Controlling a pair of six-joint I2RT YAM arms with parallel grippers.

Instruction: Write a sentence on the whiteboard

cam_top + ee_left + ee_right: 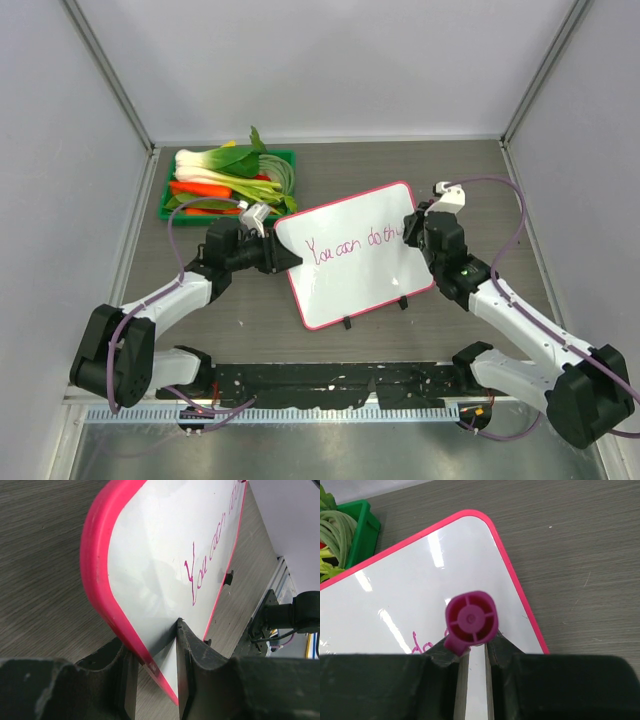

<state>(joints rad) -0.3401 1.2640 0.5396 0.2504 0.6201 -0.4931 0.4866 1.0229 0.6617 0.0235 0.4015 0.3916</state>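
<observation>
Top external view: the left jaws pinch the whiteboard (350,285) by its edge. The right jaws squeeze a purple marker (471,619), its tip maybe touching the sentence (345,246).

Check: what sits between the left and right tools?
The whiteboard, carrying the pink handwriting. The left tool grips its left edge; the right tool holds a marker at its right end. Clear in the top view.
</observation>
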